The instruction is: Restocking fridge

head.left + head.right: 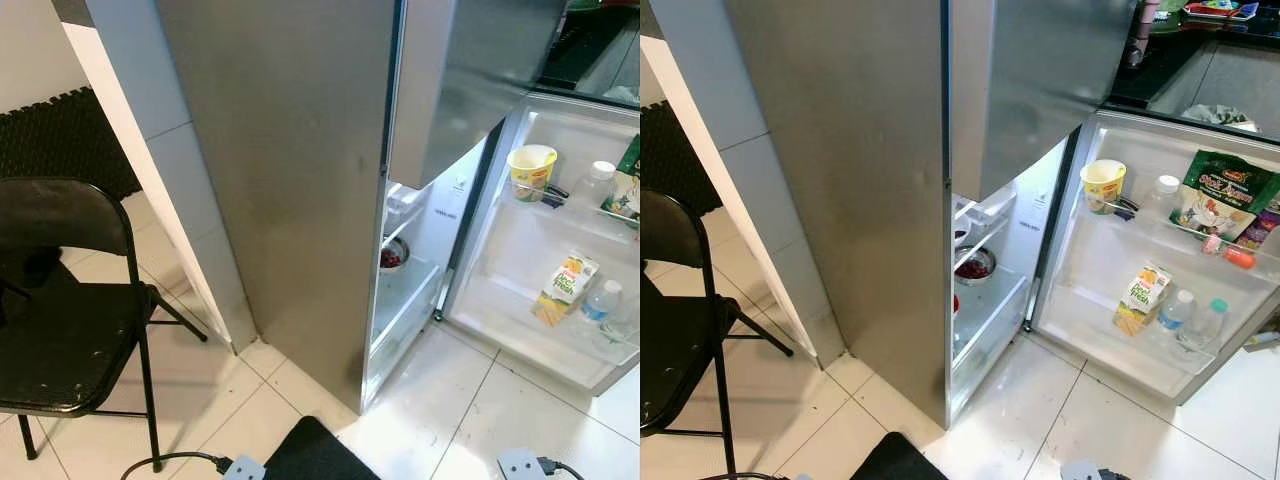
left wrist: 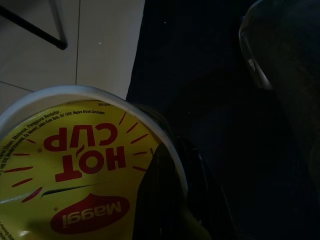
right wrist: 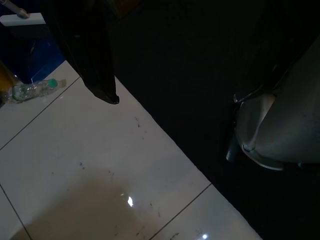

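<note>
A tall steel fridge [image 1: 290,180] stands ahead with its lower door [image 1: 1110,330] swung open to the right. The door's upper shelf carries a yellow noodle cup [image 1: 531,170], a small bottle and a green snack bag [image 1: 1220,195]. A juice carton [image 1: 565,288] and two water bottles [image 1: 1190,318] stand on the lower shelf. Inside the fridge sits a metal bowl [image 1: 973,265] of red food. In the left wrist view my left gripper [image 2: 170,200] is shut on a yellow Maggi Hot Cup [image 2: 75,170], one black finger across its rim. My right gripper [image 3: 106,90] hangs over white floor tiles.
A black folding chair [image 1: 60,330] stands on the left, near a white wall corner [image 1: 150,150]. White tiled floor [image 1: 470,400] lies in front of the fridge. A plastic bottle [image 3: 30,89] lies on the floor in the right wrist view. A dark counter [image 1: 1200,40] runs behind the open door.
</note>
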Controlling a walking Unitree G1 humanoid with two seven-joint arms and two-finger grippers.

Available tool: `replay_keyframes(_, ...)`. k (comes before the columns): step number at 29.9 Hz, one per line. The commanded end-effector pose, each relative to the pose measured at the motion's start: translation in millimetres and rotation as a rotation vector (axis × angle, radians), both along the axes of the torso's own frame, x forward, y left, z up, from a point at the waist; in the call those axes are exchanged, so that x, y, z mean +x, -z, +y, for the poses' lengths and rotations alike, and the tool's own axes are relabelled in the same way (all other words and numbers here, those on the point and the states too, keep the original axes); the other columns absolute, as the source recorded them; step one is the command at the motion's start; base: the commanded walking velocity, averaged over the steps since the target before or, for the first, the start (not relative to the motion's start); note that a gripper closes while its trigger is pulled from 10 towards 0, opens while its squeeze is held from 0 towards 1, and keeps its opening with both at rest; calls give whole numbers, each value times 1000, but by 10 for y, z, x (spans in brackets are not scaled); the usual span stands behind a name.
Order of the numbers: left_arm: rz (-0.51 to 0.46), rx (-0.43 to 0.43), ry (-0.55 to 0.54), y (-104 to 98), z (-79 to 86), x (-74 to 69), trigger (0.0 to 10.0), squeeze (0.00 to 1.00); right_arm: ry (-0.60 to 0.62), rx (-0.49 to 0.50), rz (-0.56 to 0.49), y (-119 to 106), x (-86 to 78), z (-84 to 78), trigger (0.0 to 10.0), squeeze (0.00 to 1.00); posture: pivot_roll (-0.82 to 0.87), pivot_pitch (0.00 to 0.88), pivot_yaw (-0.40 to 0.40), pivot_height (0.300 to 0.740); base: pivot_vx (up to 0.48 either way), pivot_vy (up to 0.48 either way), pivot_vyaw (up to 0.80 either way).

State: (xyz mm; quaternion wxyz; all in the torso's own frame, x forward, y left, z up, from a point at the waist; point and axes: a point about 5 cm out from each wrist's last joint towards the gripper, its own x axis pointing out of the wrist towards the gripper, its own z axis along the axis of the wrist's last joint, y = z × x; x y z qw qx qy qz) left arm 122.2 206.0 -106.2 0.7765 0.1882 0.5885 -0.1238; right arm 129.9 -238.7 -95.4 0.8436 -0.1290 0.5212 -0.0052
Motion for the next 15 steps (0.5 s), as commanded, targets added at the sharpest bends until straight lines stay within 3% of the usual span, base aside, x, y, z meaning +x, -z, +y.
replay_keyframes(1,7,-18,13,14,-60,-16,10000,0,-8,4,-5,-7,34,17,10000,0,3,0,5,740,0,0,0)
replay_keyframes(15,10,-27,0,14,-64,-14,10000,0,-22,16,4,5,29,58,10000,0,-9,0,13,740,0,-336,0)
